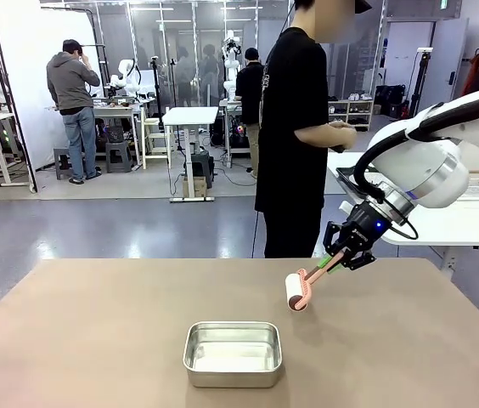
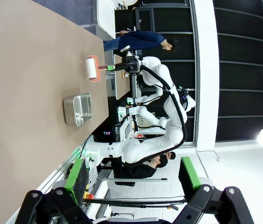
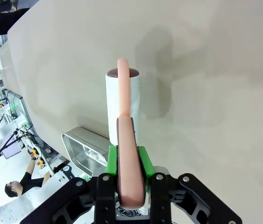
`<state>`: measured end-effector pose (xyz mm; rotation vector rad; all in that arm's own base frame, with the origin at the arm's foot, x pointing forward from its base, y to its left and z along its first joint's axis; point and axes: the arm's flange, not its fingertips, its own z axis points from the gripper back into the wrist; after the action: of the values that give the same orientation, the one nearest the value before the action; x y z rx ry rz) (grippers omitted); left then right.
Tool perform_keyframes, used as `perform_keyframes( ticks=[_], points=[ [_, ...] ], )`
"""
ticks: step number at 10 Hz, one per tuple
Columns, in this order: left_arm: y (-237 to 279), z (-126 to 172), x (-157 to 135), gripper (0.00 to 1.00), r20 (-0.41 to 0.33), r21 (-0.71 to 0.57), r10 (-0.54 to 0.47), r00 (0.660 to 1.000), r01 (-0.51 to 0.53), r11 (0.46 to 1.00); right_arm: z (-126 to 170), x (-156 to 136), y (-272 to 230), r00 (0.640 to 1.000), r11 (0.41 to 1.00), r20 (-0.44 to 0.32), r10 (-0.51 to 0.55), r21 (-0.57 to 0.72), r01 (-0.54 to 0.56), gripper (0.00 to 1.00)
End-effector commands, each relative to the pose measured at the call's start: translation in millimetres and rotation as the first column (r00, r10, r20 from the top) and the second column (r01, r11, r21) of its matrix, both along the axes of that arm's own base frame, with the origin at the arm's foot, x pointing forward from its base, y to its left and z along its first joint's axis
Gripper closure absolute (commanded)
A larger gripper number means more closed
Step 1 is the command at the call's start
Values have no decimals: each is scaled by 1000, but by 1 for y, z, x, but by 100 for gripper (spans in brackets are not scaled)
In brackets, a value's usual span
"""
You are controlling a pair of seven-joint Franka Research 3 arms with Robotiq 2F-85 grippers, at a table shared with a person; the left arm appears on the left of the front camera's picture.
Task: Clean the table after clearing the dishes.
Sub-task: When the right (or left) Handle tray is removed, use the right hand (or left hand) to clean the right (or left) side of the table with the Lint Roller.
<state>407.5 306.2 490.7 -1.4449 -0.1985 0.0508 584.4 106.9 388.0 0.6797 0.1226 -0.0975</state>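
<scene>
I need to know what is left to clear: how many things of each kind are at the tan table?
lint roller, held by the right gripper: 1
steel pan: 1
Total: 2

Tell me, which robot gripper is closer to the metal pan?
The right. The right gripper, shut on the lint roller, is just beyond the pan; the left gripper, open, hangs far off.

The pan [image 1: 233,354] sits on the table [image 1: 78,340], the lint roller [image 1: 297,291] behind it to the right.
</scene>
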Motion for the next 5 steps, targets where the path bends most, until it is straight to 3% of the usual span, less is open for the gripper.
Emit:
perform_keyframes(
  ticks=[1,5],
  points=[
    [2,1,-2,0,0,3,6,1000,-6,1000,-11,5,-5,1000,998,17,26,60,-27,78],
    [2,1,-2,0,0,3,6,1000,-6,1000,-36,0,-1,997,997,71,31,68,-36,78]
  ],
)
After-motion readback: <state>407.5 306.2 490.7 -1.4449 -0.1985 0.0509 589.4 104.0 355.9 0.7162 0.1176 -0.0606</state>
